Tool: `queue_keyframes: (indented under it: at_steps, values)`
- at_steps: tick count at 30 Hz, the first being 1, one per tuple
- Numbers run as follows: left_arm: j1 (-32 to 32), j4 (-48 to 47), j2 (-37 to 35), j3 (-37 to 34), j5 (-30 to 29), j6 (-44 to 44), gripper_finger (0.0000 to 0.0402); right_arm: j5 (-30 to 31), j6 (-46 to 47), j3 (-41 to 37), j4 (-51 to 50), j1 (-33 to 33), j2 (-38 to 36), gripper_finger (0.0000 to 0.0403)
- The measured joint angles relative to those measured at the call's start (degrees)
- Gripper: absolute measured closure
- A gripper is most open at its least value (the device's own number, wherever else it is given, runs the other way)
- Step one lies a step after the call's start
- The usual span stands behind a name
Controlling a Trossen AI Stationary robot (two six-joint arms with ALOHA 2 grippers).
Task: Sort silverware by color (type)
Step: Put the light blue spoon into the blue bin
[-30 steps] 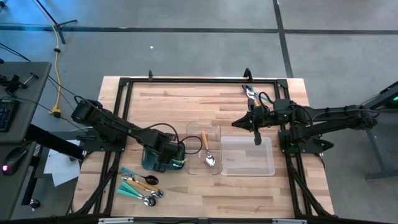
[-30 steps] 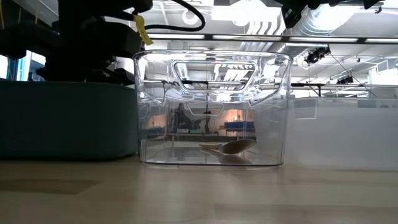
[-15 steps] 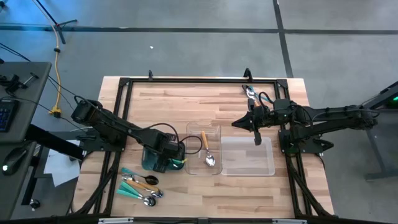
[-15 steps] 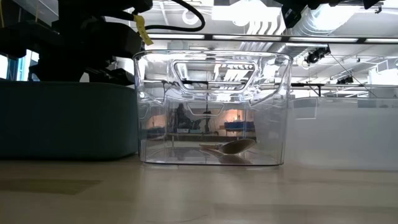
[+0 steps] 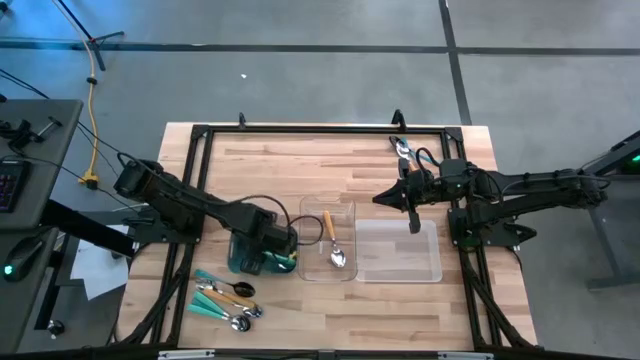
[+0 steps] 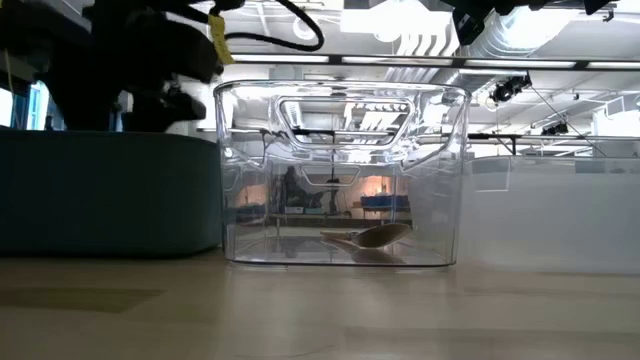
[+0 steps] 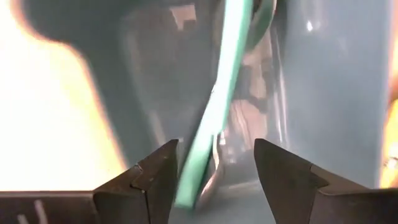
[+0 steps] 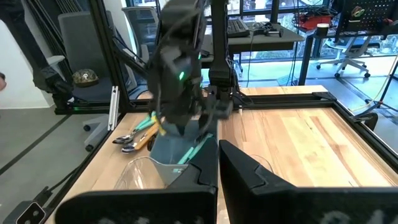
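My left gripper [image 5: 264, 246] points down, open, over the teal bin [image 5: 240, 258]. In the left wrist view a teal-handled utensil [image 7: 219, 106] leans inside the bin below the gap between my open fingers [image 7: 214, 171], nearer to one of them; I see no touch. Its handle lies inside the bin [image 8: 200, 148] in the right wrist view. An orange-handled spoon [image 5: 332, 240] lies on the floor of a clear tray [image 5: 305, 262]. Several loose pieces of silverware [image 5: 225, 298] lie on the table near the front left. My right gripper [image 5: 413, 200] waits shut above the table's right half.
A second clear tray [image 5: 397, 252] stands right of the first. A few utensils [image 5: 402, 148] lie at the table's far right. A black frame [image 5: 300, 130] runs round the table's edges. Bare wood lies across the far half.
My left gripper has risen a little above the teal bin.
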Motion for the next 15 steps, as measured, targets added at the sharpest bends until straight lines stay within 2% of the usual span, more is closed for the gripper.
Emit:
queue_keyframes:
  at_steps: [4, 6, 15]
  values:
    - [2.78, -2.6, -5.51, 3.48, -0.07, -0.25, 0.0202, 0.02, 0.01, 0.0, -0.04, 0.0, 0.0, 0.0403]
    - [4.57, -0.73, -9.56, 5.04, -0.35, -0.9, 0.0202, 0.02, 0.0, 0.0, -0.45, 0.0, 0.02, 0.0403]
    - [10.78, 20.9, -29.02, 6.09, -7.67, -2.76, 0.0202, 0.02, 0.01, 0.0, -1.31, 0.0, 0.02, 0.0403]
